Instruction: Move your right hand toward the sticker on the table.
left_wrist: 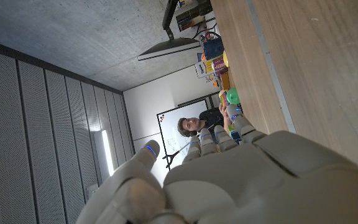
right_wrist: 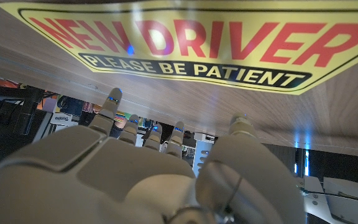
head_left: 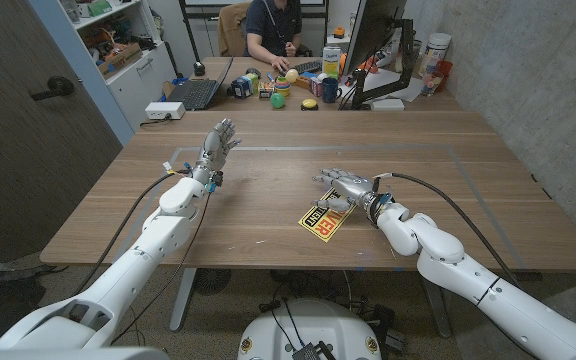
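Sticker (head_left: 325,219) lies on the counter (head_left: 268,170), right robot hand (head_left: 346,187) at its 1 o'clock, fingers apart, apparently grasping nothing (contact unclear); pressing down could scuff it askew.

— Where's my right hand (head_left: 343,186) sitting?

— Over the table (head_left: 268,215), right of centre, just behind the sticker (head_left: 325,219), which lies nearer my edge.

— And my left hand (head_left: 218,146)?

— Raised above the table's left half, well apart from the right one.

— What's at the far end?

— I see a laptop (head_left: 196,92) on the left, a monitor (head_left: 371,40) to the right, small clutter between, and a person (head_left: 276,28) behind.
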Controlling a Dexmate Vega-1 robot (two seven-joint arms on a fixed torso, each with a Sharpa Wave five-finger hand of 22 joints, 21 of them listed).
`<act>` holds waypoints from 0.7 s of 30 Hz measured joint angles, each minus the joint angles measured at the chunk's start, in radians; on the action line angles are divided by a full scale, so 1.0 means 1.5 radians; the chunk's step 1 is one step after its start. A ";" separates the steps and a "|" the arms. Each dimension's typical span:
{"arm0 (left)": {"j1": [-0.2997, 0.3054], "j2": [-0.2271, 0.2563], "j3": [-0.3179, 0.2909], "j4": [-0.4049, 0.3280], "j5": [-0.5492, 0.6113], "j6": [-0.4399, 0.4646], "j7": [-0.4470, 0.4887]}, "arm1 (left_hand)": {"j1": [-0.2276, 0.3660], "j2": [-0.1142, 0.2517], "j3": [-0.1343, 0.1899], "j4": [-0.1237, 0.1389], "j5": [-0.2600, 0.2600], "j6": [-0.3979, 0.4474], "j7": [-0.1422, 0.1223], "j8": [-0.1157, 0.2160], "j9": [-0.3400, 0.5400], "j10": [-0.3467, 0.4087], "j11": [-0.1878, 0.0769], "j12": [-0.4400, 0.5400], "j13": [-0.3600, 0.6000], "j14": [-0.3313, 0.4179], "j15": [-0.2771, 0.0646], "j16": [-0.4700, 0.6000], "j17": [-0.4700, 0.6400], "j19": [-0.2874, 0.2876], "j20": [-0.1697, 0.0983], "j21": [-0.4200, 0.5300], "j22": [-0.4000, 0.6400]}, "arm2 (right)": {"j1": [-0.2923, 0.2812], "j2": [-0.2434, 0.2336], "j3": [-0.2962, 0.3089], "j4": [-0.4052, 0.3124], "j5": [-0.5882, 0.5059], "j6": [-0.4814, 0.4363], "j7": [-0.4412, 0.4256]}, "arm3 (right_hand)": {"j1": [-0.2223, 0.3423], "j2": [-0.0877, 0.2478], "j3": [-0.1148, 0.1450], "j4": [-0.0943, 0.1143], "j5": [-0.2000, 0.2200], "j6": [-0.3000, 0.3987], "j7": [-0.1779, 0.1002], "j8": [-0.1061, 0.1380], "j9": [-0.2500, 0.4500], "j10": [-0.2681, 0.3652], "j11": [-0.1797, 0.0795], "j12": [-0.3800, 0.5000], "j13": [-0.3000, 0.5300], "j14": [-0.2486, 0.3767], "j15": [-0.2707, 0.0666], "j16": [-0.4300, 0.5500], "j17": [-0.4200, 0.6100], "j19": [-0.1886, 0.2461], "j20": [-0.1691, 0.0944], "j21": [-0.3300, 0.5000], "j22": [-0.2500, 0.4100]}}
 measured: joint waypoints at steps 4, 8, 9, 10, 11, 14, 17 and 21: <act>-0.002 -0.001 0.000 0.003 0.000 0.000 0.000 | 0.000 0.000 0.000 0.000 0.000 0.000 0.000 0.000 0.000 0.000 0.000 0.000 0.000 0.000 0.000 0.000 0.000 0.000 0.000 0.000 0.000 | 0.004 0.001 -0.002 0.004 0.003 0.002 -0.001 | 0.000 0.000 -0.003 -0.002 0.000 0.004 0.004 -0.001 0.000 0.000 0.000 0.000 0.000 0.000 0.000 -0.004 0.000 0.002 0.002 -0.003 0.000; -0.004 -0.002 0.000 0.005 0.001 0.000 0.000 | 0.000 0.000 0.000 0.000 0.000 0.000 0.000 0.000 0.000 0.000 0.000 0.000 0.000 0.000 0.000 0.000 0.000 0.000 0.000 -0.003 0.000 | 0.006 0.002 -0.003 0.008 0.005 0.002 -0.002 | 0.000 0.000 -0.003 -0.002 0.000 0.004 0.004 -0.003 0.000 0.000 0.000 0.000 0.000 0.000 0.000 -0.004 0.000 0.002 0.002 -0.003 0.000; -0.004 -0.002 0.000 0.005 0.001 0.000 0.000 | 0.000 0.000 0.000 0.000 0.000 0.000 0.000 0.000 0.000 0.000 0.000 0.000 0.000 0.000 0.000 0.000 0.000 0.000 0.000 -0.003 0.000 | 0.007 0.002 -0.003 0.009 0.005 0.002 -0.002 | 0.000 0.000 -0.002 -0.002 0.000 0.004 0.004 -0.003 0.000 0.000 0.000 0.000 0.000 0.000 0.000 -0.004 0.000 0.002 0.002 -0.003 0.000; -0.006 -0.003 0.000 0.007 0.001 0.000 -0.001 | 0.000 0.000 0.000 0.000 0.000 0.000 0.000 0.000 0.000 0.000 0.000 0.000 0.000 0.000 0.000 0.000 0.000 0.000 0.000 -0.003 0.000 | 0.008 0.002 -0.003 0.009 0.005 0.002 -0.003 | 0.000 0.000 -0.002 -0.002 0.000 0.004 0.004 -0.003 0.000 0.000 0.000 0.000 0.000 0.000 0.000 -0.004 0.000 0.002 0.002 -0.005 0.000; -0.006 -0.003 0.000 0.008 0.001 0.000 -0.001 | 0.000 0.000 0.000 0.000 0.000 0.000 0.000 0.000 0.000 0.000 0.000 0.000 0.000 0.000 0.000 0.000 0.000 0.000 0.000 -0.003 0.000 | 0.008 0.002 -0.004 0.010 0.006 0.003 -0.004 | 0.000 0.000 -0.002 -0.002 0.000 0.004 0.004 -0.003 0.000 0.002 0.002 0.000 0.000 0.000 0.000 -0.004 0.000 0.002 0.002 -0.005 0.000; -0.008 -0.004 0.000 0.010 0.001 0.000 -0.001 | 0.000 0.000 0.000 0.000 0.000 0.000 0.000 0.000 0.000 0.000 0.000 0.000 0.000 0.000 0.000 0.000 0.000 0.000 0.000 -0.003 0.000 | 0.010 0.002 -0.004 0.011 0.007 0.004 -0.006 | 0.000 0.000 -0.002 -0.002 0.000 0.006 0.001 -0.003 0.000 0.002 0.002 0.000 0.000 0.000 0.000 -0.004 0.000 0.005 0.005 -0.005 0.000; -0.011 -0.005 0.001 0.015 0.002 0.000 -0.003 | 0.000 0.000 0.000 0.000 0.000 0.000 0.000 0.000 0.000 0.000 0.000 0.000 0.000 0.000 0.000 0.000 0.000 0.000 0.000 -0.003 0.000 | 0.011 0.002 -0.005 0.013 0.009 0.005 -0.007 | 0.000 0.000 -0.002 -0.002 0.000 0.007 0.000 -0.003 0.000 0.002 0.002 -0.004 0.000 0.000 0.000 -0.004 0.000 0.005 0.005 -0.005 0.000; -0.013 -0.007 0.001 0.017 0.002 0.000 -0.004 | 0.000 0.000 0.000 0.000 0.000 0.000 0.000 0.000 0.000 0.000 0.000 0.000 0.000 0.000 0.000 0.000 0.000 0.000 0.000 -0.003 0.000 | 0.013 0.002 -0.005 0.015 0.010 0.006 -0.008 | 0.000 0.000 -0.006 -0.002 0.000 0.008 0.000 -0.003 0.000 0.002 0.002 -0.005 0.000 0.003 -0.003 -0.004 0.000 0.007 0.002 -0.010 0.000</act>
